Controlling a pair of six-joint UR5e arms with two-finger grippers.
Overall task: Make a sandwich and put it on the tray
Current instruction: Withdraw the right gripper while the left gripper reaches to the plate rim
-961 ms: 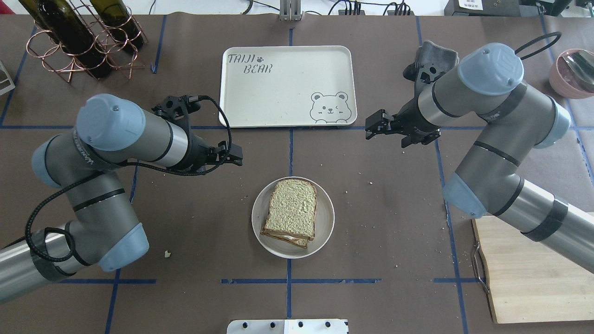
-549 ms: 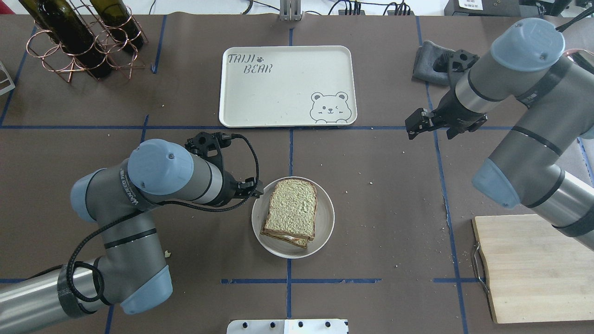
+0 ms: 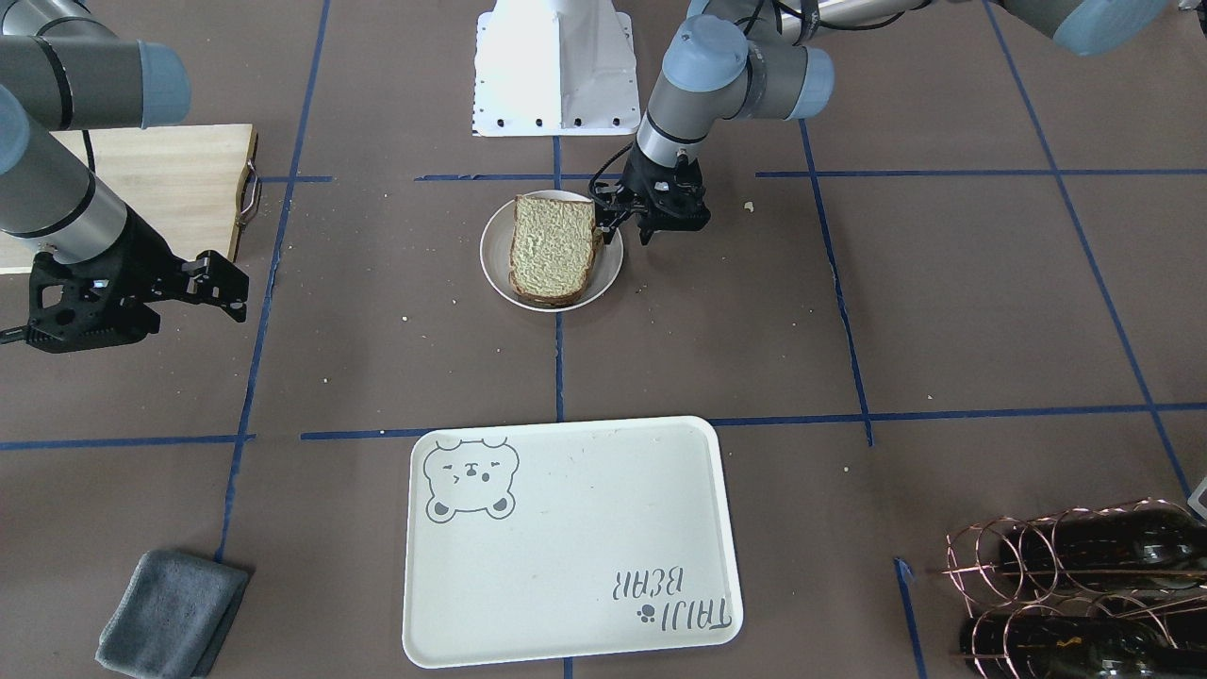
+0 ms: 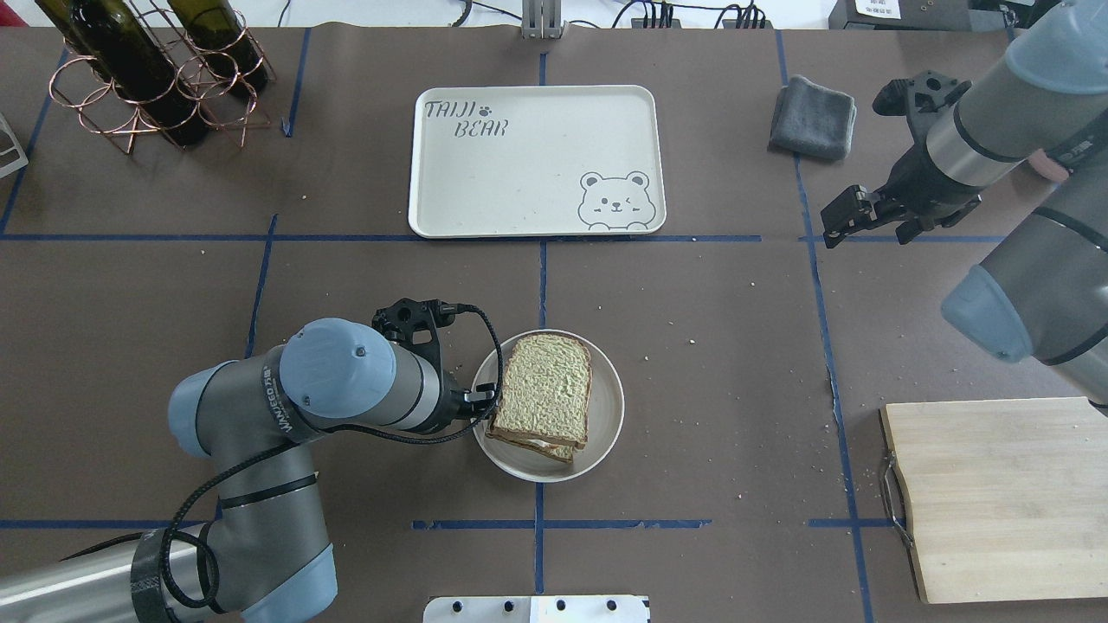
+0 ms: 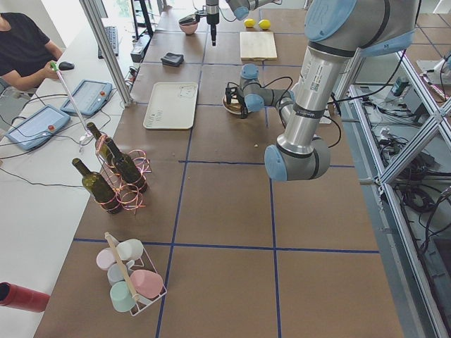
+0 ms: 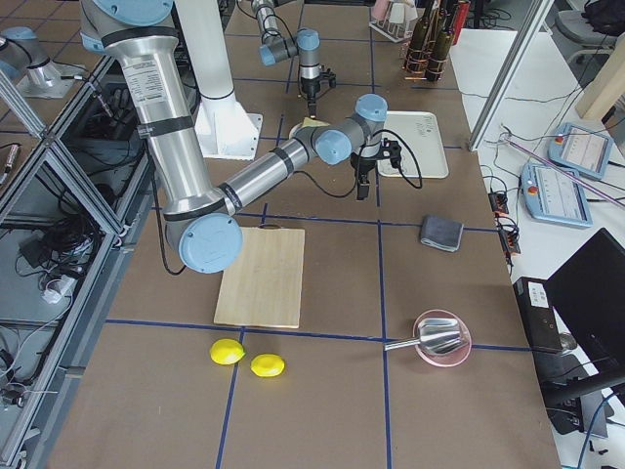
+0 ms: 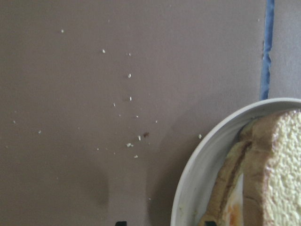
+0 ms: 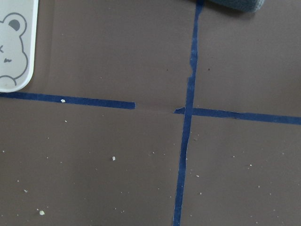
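Note:
The sandwich (image 4: 544,391) is two tan bread slices with a white egg edge between them. It lies on a small round whitish plate (image 4: 606,415) in front of the cream bear tray (image 4: 537,173), which holds nothing. My left gripper (image 4: 486,405) is open and low at the plate's left rim. In the left wrist view its two fingertips sit apart with the plate rim (image 7: 188,179) and the sandwich edge (image 7: 235,188) between them. My right gripper (image 4: 833,223) is open and holds nothing, hovering over bare table right of the tray.
A grey cloth (image 4: 814,117) lies at the back right. A wooden cutting board (image 4: 995,493) sits front right. A copper rack with wine bottles (image 4: 147,78) stands back left. A pink bowl (image 6: 439,337) and two lemons (image 6: 249,359) lie at the far right end.
My left arm has swung toward me and slightly right, bringing its gripper down to the plate's left rim. My right arm has pulled back to the right, away from the tray.

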